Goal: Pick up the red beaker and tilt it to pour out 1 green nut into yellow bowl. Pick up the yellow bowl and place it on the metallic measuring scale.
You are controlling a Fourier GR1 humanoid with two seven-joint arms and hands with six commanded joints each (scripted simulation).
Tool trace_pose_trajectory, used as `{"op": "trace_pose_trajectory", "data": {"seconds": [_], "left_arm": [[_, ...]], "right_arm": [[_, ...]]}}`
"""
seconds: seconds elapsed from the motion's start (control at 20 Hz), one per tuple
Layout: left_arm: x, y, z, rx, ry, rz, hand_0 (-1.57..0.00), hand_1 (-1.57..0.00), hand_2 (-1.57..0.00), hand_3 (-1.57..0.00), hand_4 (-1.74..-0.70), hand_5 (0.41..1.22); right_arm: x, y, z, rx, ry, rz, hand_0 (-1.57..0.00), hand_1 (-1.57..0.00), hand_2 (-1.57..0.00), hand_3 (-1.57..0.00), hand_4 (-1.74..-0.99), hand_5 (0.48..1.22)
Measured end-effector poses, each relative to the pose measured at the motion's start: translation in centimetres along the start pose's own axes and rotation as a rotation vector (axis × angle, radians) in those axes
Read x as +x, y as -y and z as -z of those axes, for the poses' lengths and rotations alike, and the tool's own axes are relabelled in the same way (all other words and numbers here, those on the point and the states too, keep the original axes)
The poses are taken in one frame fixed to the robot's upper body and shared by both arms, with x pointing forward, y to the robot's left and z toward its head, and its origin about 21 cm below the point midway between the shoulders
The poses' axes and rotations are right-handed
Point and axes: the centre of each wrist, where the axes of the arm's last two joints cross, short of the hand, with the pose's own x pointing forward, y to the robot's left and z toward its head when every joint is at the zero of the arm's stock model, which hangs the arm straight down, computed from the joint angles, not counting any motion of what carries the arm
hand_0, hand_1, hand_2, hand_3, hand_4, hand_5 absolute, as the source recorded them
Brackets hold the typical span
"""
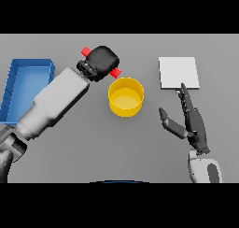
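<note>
Head view: the left hand (102,60) is curled round the red beaker (115,73), tipped sideways just beside the yellow bowl (126,97). The right hand (192,123), fingers spread, rests below the metallic scale (179,73). A blue tray (18,89) lies far left.

left hand (102,61) gripping tilted red beaker (115,73), yellow bowl (126,97)

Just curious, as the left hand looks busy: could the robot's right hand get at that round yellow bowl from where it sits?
Probably yes. The right hand, fingers straight, has only bare grey table between it and the round yellow bowl.
</note>
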Motion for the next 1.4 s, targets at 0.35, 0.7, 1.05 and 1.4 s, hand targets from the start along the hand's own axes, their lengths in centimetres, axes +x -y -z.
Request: {"op": "trace_pose_trajectory", "data": {"seconds": [0.35,0.7,1.05,1.4], "left_arm": [[1.4,-1.2,1.2,-0.065,0.068,0.299,-1.57,-1.57,-1.57,-1.53,-1.73,1.220],[2.2,-1.9,1.5,-0.113,0.118,0.593,-1.57,-1.57,-1.57,-1.56,-1.74,1.221],[3.7,-3.0,2.2,-0.101,0.139,0.824,-1.57,-1.57,-1.57,-1.57,-1.73,1.221],[2.5,-11.6,1.5,-0.024,0.073,1.026,-1.57,-1.57,-1.57,-1.57,-1.73,1.221]], "right_arm": [[-0.1,-0.3,0.0,-0.028,0.022,-0.048,0.00,0.00,0.00,0.00,-1.185,0.575],[-0.2,-0.3,0.0,-0.030,0.032,-0.027,0.00,0.00,0.00,0.00,-1.130,0.565],[-0.1,-0.2,0.1,-0.034,0.053,-0.041,0.00,0.00,0.00,0.00,-1.130,0.577],[0.0,-0.5,0.2,-0.036,0.053,-0.054,0.00,0.00,0.00,0.00,-1.133,0.557]]}}
